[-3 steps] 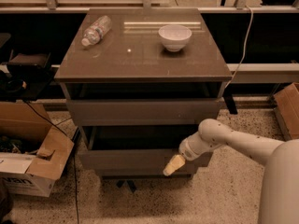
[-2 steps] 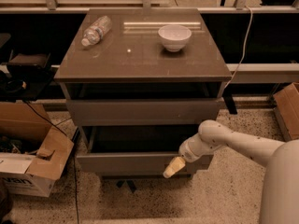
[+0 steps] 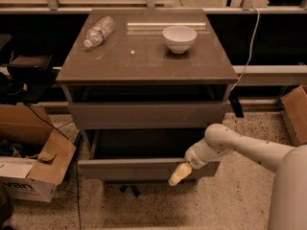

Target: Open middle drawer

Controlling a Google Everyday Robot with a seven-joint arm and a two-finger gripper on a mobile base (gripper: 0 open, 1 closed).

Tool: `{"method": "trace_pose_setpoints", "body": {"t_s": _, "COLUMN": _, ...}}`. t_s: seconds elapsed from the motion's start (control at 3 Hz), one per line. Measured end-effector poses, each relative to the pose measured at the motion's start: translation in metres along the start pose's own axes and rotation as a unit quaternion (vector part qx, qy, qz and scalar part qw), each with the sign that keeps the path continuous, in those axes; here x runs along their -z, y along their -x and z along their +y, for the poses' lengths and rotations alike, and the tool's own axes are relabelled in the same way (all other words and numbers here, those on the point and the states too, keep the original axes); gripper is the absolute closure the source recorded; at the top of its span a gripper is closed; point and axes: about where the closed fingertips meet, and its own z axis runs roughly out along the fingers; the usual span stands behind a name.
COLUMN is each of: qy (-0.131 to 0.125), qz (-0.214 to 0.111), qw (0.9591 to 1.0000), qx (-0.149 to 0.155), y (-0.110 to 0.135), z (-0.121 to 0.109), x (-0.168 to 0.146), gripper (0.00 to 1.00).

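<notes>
The grey-brown cabinet (image 3: pixel 144 56) stands in the middle of the camera view. Its middle drawer (image 3: pixel 129 169) is pulled out towards me, and its dark inside (image 3: pixel 139 143) shows above the flat front panel. My gripper (image 3: pixel 179 174) is at the right part of that front panel, against its front face, with my white arm (image 3: pixel 240 145) reaching in from the right. The top drawer (image 3: pixel 144 115) above it stands slightly out. The bottom drawer is hidden under the pulled-out one.
A plastic bottle (image 3: pixel 98 31) lies on the cabinet top at the left and a white bowl (image 3: pixel 179 38) stands at the right. Open cardboard boxes (image 3: pixel 33 171) sit on the floor at the left, another box (image 3: pixel 295 111) at the right. A cable (image 3: pixel 247 47) hangs behind.
The middle drawer has slid a little further out towards me, and my gripper has moved with its front panel.
</notes>
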Motion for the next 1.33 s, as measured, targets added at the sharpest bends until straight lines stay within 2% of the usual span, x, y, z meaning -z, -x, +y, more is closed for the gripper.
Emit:
{"method": "trace_pose_setpoints", "body": {"t_s": 1.0, "qy": 0.0, "qz": 0.0, "qw": 1.0, "qx": 0.0, "y": 0.0008, "z": 0.0007, "x": 0.0017, "gripper": 0.0}}
{"method": "trace_pose_setpoints", "body": {"t_s": 1.33, "qy": 0.012, "qz": 0.018, "qw": 0.9998, "qx": 0.002, "y": -0.0058, "z": 0.0083, "x": 0.0013, "gripper": 0.0}}
